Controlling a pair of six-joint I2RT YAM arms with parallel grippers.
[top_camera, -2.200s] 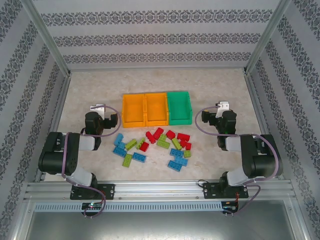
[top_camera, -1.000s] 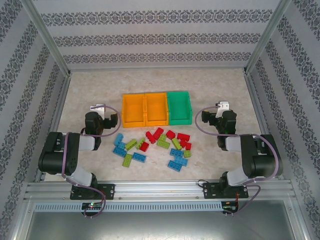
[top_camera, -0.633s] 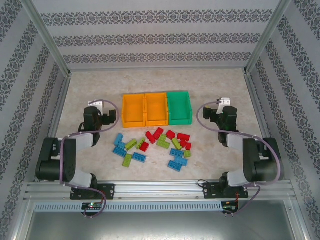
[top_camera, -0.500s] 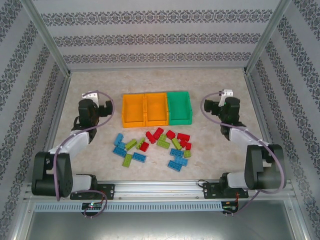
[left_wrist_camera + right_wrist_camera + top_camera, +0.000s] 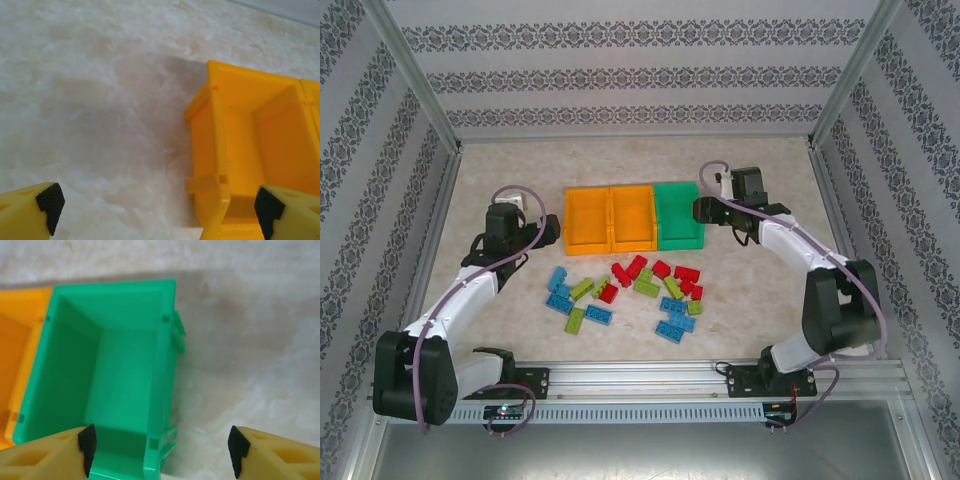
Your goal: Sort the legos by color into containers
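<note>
The left gripper (image 5: pixel 157 212) hangs with its jaws spread wide and nothing between them, at the outer wall of the left orange bin (image 5: pixel 585 222). Beside that bin the middle orange bin (image 5: pixel 632 218) and the green bin (image 5: pixel 100 370) stand touching in one row, and all three look empty. The right gripper (image 5: pixel 162 450) is only partly open and empty, straddling the green bin's outer wall from above. The legos (image 5: pixel 630 288) lie unsorted on the table (image 5: pixel 500 170), scattered just in front of the bins on the side nearer the arm bases. The step in hand looks like gripping the bins by their outer walls. Each arm would do best to go down and grip the bin wall beside it. The sky-blue bricks (image 5: pixel 560 296) on the left lie fairly free. The red bricks (image 5: pixel 632 270) in the middle crowd against green ones, so a descending finger could shove neighbours. The bin walls near both grippers could also be knocked.
</note>
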